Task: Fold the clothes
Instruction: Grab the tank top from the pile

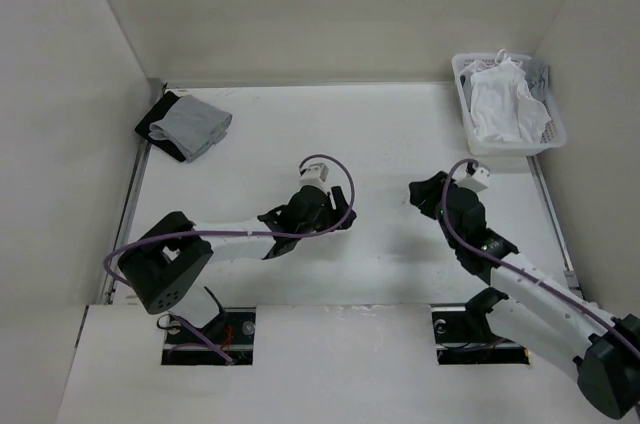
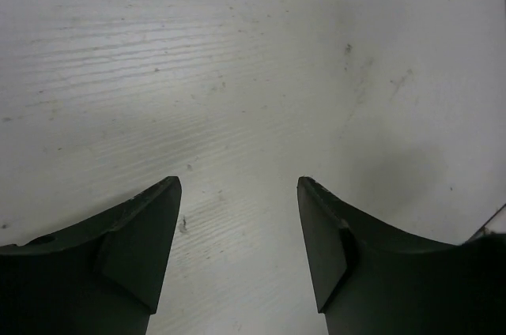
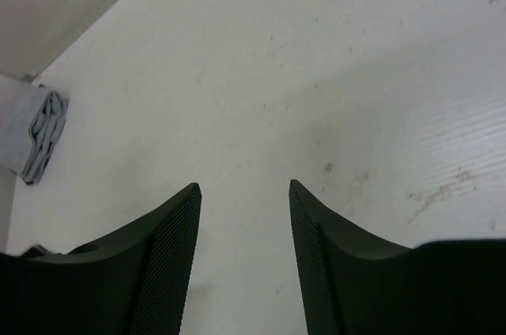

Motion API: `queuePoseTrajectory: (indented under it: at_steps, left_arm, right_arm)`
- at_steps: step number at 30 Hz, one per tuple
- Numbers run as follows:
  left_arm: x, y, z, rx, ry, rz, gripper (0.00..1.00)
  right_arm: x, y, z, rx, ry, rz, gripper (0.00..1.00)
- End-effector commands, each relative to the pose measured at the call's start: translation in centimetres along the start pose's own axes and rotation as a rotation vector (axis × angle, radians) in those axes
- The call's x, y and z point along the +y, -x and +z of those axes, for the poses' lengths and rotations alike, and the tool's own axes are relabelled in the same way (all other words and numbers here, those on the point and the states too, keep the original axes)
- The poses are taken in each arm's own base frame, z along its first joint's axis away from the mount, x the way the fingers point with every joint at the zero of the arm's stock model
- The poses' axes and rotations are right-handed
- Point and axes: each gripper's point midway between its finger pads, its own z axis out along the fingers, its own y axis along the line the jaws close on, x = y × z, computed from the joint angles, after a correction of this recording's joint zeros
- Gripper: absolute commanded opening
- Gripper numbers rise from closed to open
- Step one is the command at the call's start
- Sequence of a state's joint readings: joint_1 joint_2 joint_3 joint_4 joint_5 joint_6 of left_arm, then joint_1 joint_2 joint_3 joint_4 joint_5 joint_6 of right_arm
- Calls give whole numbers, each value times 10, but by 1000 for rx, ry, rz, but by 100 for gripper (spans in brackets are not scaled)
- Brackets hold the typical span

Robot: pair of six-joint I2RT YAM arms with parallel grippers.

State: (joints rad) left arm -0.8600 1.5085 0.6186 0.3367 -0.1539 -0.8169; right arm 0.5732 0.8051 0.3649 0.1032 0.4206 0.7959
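Note:
The clothes (image 1: 500, 104), white thin fabric with a narrow strap showing, lie bunched in a white basket (image 1: 470, 139) at the table's back right. My left gripper (image 1: 343, 216) (image 2: 237, 185) hovers over the bare middle of the table, open, with nothing between its fingers. Right of centre, my right gripper (image 1: 421, 194) (image 3: 243, 186) is also open and empty, a little in front and left of the basket. Neither gripper touches any cloth. Both wrist views show only tabletop between the jaws.
A folded grey garment (image 1: 192, 124) (image 3: 43, 137) rests on a black cloth (image 1: 158, 122) in the back left corner. White walls close the table at the back and both sides. The two arm bases stand at the near edge.

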Motion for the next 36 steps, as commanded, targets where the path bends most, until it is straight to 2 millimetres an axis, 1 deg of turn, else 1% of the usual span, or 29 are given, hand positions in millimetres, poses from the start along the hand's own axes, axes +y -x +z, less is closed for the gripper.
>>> queuePoseTrajectory:
  at_steps: [1, 3, 4, 5, 6, 7, 8, 9, 10, 11, 12, 13, 14, 15, 16, 17, 18, 19, 20, 22, 24, 26, 27, 29, 32, 33, 36]
  left_arm:
    - [-39, 13, -4, -32, -143, 15, 60]
    - [-43, 9, -4, -21, -168, 30, 60]
    - [-44, 5, -4, -16, -180, 42, 60]
    - [-43, 1, -4, -15, -184, 50, 60]
    - [-43, -1, -4, -15, -189, 58, 60]
    - [-43, -5, -4, -11, -195, 73, 60]
    - [-44, -8, -4, -12, -204, 88, 59]
    - [-45, -10, -4, -12, -210, 97, 59]
    - [-46, -11, -4, -16, -215, 108, 58]
    - [-49, -12, -4, -22, -225, 119, 57]
    - [-51, -13, -5, -24, -233, 134, 52]
    - [-52, -13, -6, -28, -240, 141, 48]
    - [-54, -13, -7, -32, -249, 147, 43]
    - [-54, -13, -7, -33, -254, 148, 41]
    - [-52, -13, -7, -37, -254, 144, 39]
    - [-51, -11, -7, -43, -254, 142, 39]
    - [-48, -9, -6, -45, -249, 139, 39]
    - [-46, -9, -5, -45, -244, 138, 39]
    - [-43, -6, -4, -48, -238, 133, 42]
    - [-39, -3, -3, -54, -228, 125, 44]
    - [-36, -1, -2, -57, -222, 119, 45]
    - [-36, -1, -2, -59, -220, 118, 46]
    - [-36, 0, -2, -61, -220, 118, 46]
    - [-34, 0, -1, -59, -219, 113, 46]
    - [-32, 0, 2, -56, -213, 110, 47]
    - [-30, -2, 3, -49, -211, 105, 47]
    - [-26, -2, 7, -36, -207, 88, 47]
  right_arm:
    - [11, 50, 10, -92, -44, -32, 52]
    - [9, 74, 16, -135, -81, -41, 45]
    - [4, 99, 21, -178, -117, -41, 34]
    - [1, 115, 24, -202, -139, -36, 25]
    - [-1, 125, 27, -214, -156, -36, 19]
    - [-6, 144, 31, -239, -187, -29, 11]
    - [-12, 159, 37, -260, -217, -20, 5]
    - [-20, 173, 42, -279, -251, -13, 1]
    - [-30, 189, 49, -299, -293, -3, 0]
    - [-41, 203, 55, -317, -334, 8, 0]
    - [-53, 219, 62, -343, -382, 15, 0]
    - [-73, 239, 75, -363, -450, 28, 1]
    - [-86, 252, 83, -381, -488, 36, 6]
    - [-104, 269, 95, -404, -536, 45, 15]
    - [-114, 278, 103, -404, -558, 53, 22]
    - [-127, 291, 119, -403, -580, 58, 33]
    - [-138, 300, 130, -403, -599, 56, 40]
    - [-146, 305, 137, -397, -612, 52, 43]
    - [-161, 316, 152, -383, -645, 48, 48]
    - [-177, 326, 163, -375, -685, 36, 50]
    - [-204, 340, 174, -371, -746, 18, 52]
    - [-221, 345, 182, -361, -768, 3, 53]
    - [-233, 345, 195, -331, -760, -15, 54]
    - [-239, 345, 207, -309, -727, -6, 56]
    - [-249, 350, 218, -316, -712, 21, 57]
    - [-255, 349, 226, -304, -708, 34, 57]
    - [-262, 338, 239, -268, -697, 62, 53]
